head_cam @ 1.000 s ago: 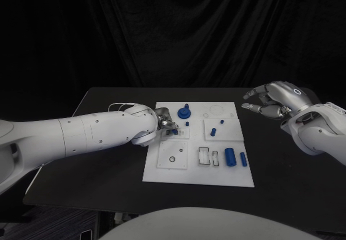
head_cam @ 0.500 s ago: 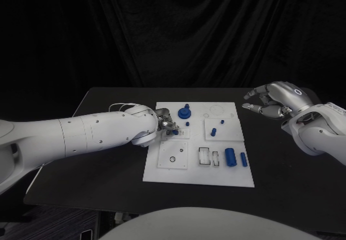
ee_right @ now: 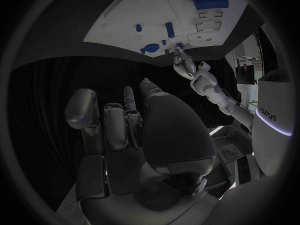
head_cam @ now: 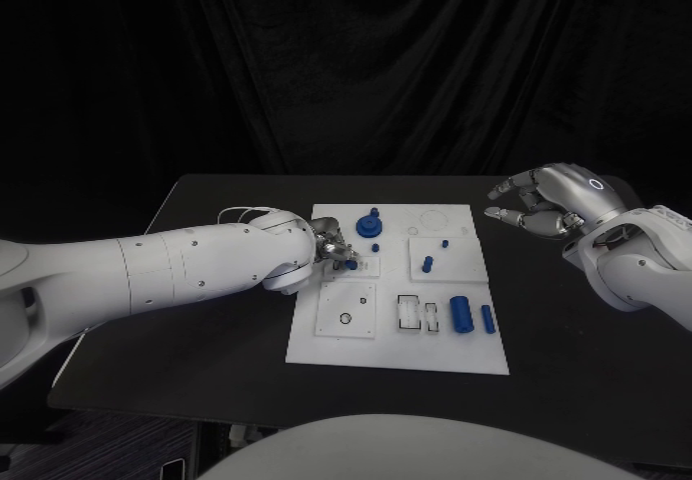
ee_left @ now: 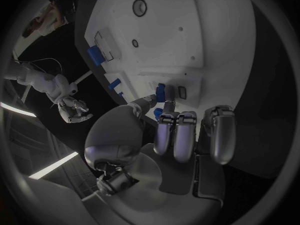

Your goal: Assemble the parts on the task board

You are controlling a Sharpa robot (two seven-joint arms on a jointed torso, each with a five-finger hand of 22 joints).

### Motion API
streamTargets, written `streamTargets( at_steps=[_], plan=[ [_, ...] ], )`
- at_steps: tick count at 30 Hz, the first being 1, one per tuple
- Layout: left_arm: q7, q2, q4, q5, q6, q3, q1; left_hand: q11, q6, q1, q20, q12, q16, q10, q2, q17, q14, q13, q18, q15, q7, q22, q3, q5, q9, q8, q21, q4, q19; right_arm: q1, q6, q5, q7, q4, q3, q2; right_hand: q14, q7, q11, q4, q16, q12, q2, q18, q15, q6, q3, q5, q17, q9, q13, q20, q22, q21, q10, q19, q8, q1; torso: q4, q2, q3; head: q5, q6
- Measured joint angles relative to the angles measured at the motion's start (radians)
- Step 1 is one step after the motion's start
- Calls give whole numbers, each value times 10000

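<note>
Black worktop [head_cam: 216, 300], dark drape behind. Left hand [head_cam: 326, 250] pinches small blue part [head_cam: 351, 265] at task board [head_cam: 361, 350] left edge, unmoved over past second: insertion likely seating. Right hand [head_cam: 548, 200] hovers beside board, fingers apart, empty.

Dim, dark surroundings; the white task board [head_cam: 401, 290] glows brightest (wrist views bend edges).

Both arms were glossy white shells, the left arm [head_cam: 159, 265] thick and rounded with small dark screw holes dotted along it and thin pale cables looping at its wrist. Each ended in a silver metal hand: the left hand [head_cam: 330, 250] had dark seams between its segments, and the right hand [head_cam: 548, 200] bore a small ring mark on its back.
</note>
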Motion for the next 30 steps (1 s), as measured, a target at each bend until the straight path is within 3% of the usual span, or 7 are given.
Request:
streamTargets(
  at_steps=[3,8,12,21,25,30],
  plan=[
    [1,0,-46,0,11,0,-1,160,-273,-168,76,0,0,-29,38,0,19,0,0,61,181,0,-726,-462,-122,-351,-49,506,-76,-2,6,0,-3,0,0,1,0,0,0,0,0,0,0,0,0,0,0,0,0,0,0,0,0,0,0,0,0,0,0,1,-1,1,0],
    [11,9,-71,0,37,33,-1,269,-433,-407,156,0,0,-18,-47,0,1,0,1,179,343,0,-1564,-813,-174,-742,-116,1069,-157,-3,21,0,-10,0,0,1,0,0,0,0,0,0,0,0,0,0,0,0,0,1,-1,0,5,0,0,0,0,0,0,3,-1,5,0],
    [17,10,-86,0,73,46,-1,278,-443,-524,160,0,0,-28,45,0,7,0,1,186,353,-1,-2056,-1046,-173,-892,-154,1424,-160,-5,37,0,-19,0,0,0,0,0,0,0,0,0,0,-1,0,0,0,0,0,1,-1,0,8,0,0,0,0,0,0,3,-2,14,0],
    [34,1,-105,-4,130,57,-1,304,-282,-527,199,0,0,-54,49,0,36,0,0,215,305,-1,-2561,-1170,-173,-921,-154,1741,-122,-6,66,0,-41,0,0,-1,0,0,0,0,1,0,0,-1,0,0,0,0,0,2,-2,0,7,1,0,0,0,0,0,4,-1,35,0],
    [44,0,-110,-6,175,44,-25,303,-97,-447,199,0,0,-54,129,0,36,0,0,214,191,-1,-2843,-1203,-267,-519,-194,1830,-122,-8,78,0,-50,0,0,-1,0,0,0,0,1,0,0,0,0,0,0,0,0,2,-2,0,6,1,0,0,0,0,0,5,-1,40,0],
    [49,0,-117,-5,289,31,-50,198,3,-214,189,0,0,-50,362,0,-2,0,0,177,89,-1,-3183,-1005,376,52,-194,1946,-112,-8,94,0,-67,0,0,-1,0,0,0,0,1,0,0,0,0,0,0,0,0,-9,-2,0,6,1,0,0,0,0,0,5,-1,47,0]
  ],
)
